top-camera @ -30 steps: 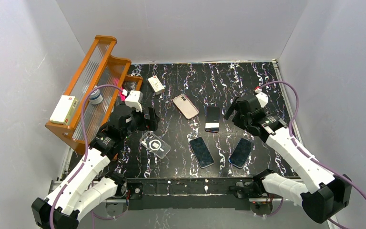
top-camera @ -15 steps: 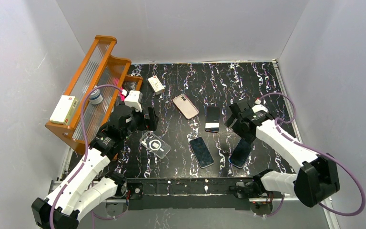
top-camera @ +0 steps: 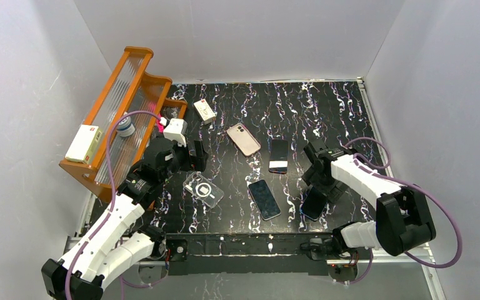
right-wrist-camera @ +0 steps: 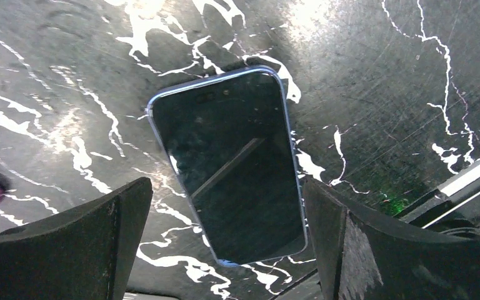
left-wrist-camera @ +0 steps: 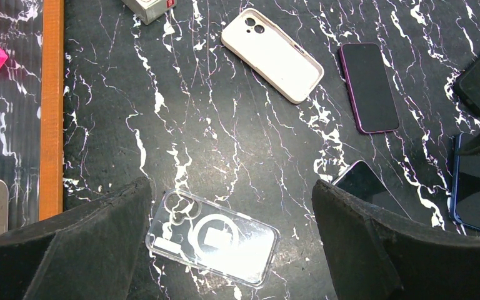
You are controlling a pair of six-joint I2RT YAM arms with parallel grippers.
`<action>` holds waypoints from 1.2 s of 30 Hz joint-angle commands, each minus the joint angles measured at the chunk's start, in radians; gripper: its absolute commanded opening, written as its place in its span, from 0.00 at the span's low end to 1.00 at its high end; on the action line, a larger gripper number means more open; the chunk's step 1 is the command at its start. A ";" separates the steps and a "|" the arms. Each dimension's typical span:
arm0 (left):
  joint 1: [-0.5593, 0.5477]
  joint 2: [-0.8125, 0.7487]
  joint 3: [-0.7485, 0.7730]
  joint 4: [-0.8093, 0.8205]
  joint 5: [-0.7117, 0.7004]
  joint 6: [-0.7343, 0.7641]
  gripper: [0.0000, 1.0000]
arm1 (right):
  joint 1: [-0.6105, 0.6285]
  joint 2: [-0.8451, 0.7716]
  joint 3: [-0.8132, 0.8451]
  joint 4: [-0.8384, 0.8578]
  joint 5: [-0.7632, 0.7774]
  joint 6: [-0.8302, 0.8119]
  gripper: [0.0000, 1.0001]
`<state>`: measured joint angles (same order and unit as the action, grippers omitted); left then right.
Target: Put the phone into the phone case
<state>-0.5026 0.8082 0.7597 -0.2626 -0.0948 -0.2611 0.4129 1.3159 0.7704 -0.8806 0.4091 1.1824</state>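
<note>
A clear phone case [top-camera: 204, 189] with a white ring lies flat at the near left, below and between the fingers of my open left gripper [top-camera: 187, 156]. It also shows in the left wrist view [left-wrist-camera: 212, 236], where the left gripper [left-wrist-camera: 231, 187] is empty. A dark phone with a blue edge [top-camera: 313, 203] lies screen up at the near right. My right gripper [top-camera: 317, 184] is open just above it. In the right wrist view the right gripper [right-wrist-camera: 226, 187] straddles the near end of this phone [right-wrist-camera: 228, 165], and I cannot tell if it touches.
A second dark phone [top-camera: 264, 199] lies between the case and the blue-edged phone. A purple-edged phone [top-camera: 279, 155] and a beige case [top-camera: 243, 139] lie further back. An orange rack [top-camera: 119, 106] stands at the left, a small box [top-camera: 204, 110] beside it.
My right arm has swung toward the near edge and come down over the blue-edged phone. The left arm and the case have not moved.
</note>
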 commanded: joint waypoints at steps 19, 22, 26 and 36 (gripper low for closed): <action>-0.002 0.022 0.010 -0.015 -0.012 0.011 0.98 | -0.025 0.044 -0.081 0.145 -0.071 -0.156 0.92; -0.002 0.031 0.012 -0.017 -0.017 -0.003 0.98 | -0.024 0.044 -0.087 0.156 -0.093 -0.175 0.88; -0.002 0.033 0.002 -0.020 -0.050 -0.042 0.98 | -0.025 0.040 -0.066 0.148 -0.097 -0.197 0.85; -0.002 0.232 0.075 -0.244 -0.091 -0.342 0.90 | -0.025 -0.001 -0.048 0.194 -0.133 -0.262 0.72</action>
<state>-0.5026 0.9810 0.7952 -0.3878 -0.1493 -0.4294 0.3920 1.3453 0.7086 -0.7250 0.3126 0.9554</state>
